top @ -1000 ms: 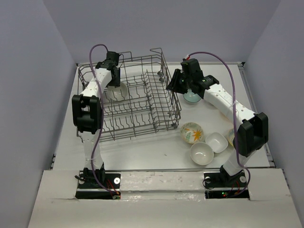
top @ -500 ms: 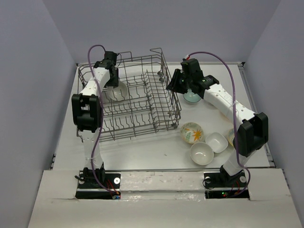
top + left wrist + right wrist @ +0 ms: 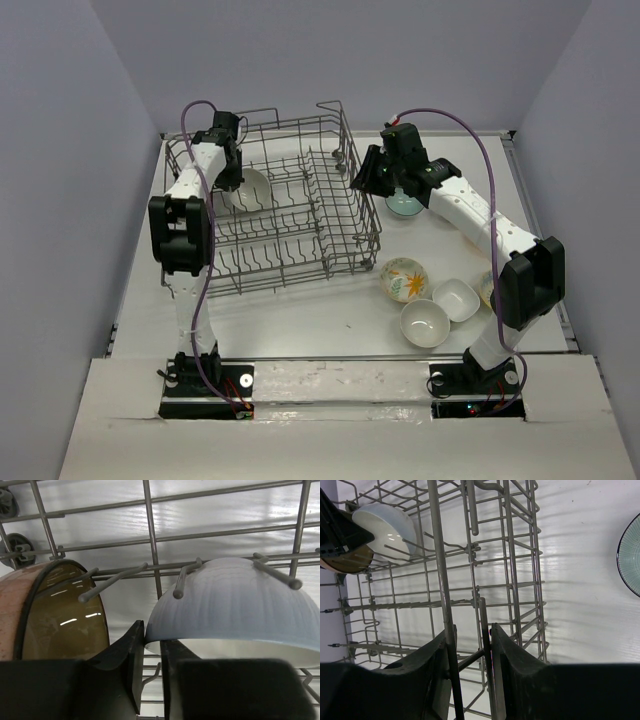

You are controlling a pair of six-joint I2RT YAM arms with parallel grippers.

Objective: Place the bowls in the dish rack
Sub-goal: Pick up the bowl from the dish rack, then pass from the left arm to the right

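Sitting on edge at the rack's (image 3: 290,272) 10 o'clock corner, the white bowl (image 3: 230,605) is leaning beside a brown bowl (image 3: 65,615), tines (image 3: 112,582) propping both. The left gripper (image 3: 152,640) is hanging at the white bowl's rim, fingers nearly together; gripping or let go, can't tell. The right gripper (image 3: 469,635) is clamping the rack's 3 o'clock wall wires, likely steadying it. A teal bowl (image 3: 405,205) is waiting outside at 2 o'clock; the floral bowl (image 3: 404,279), plain round bowl (image 3: 423,322) and square bowl (image 3: 456,299) are lying on the table (image 3: 330,320) at 4 o'clock, not yet loaded.
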